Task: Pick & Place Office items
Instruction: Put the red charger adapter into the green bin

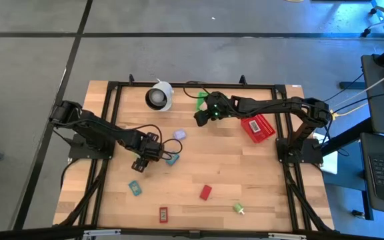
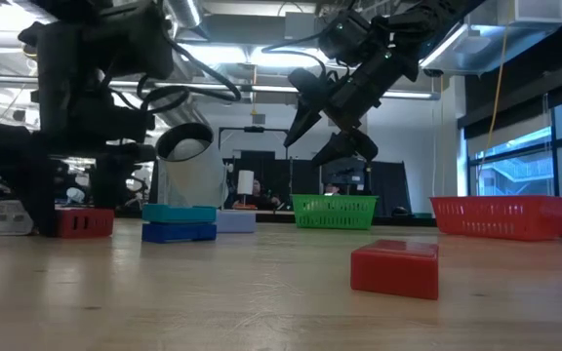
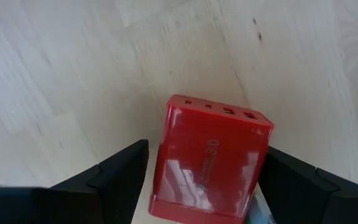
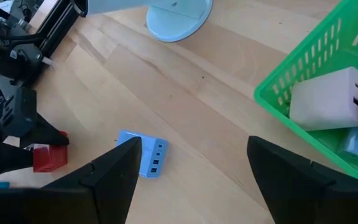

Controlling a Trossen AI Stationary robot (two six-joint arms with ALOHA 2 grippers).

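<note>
One red block [image 3: 207, 162], apparently lying flat, ports sideways

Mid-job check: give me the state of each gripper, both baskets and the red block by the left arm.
left gripper: open, fingers either side of red block, which rests on the table
right gripper: open, empty, raised beside green basket
green basket: holds a white piece
red basket: upright on table

I had the left gripper [image 1: 141, 162] low over the tabletop's left half, arm reaching in from the left edge, fingers [image 3: 110, 177] spread wide. The right gripper [image 1: 199, 117] hung raised near the far middle, arm stretched leftward, its fingers [image 4: 114, 171] parted too.
</note>
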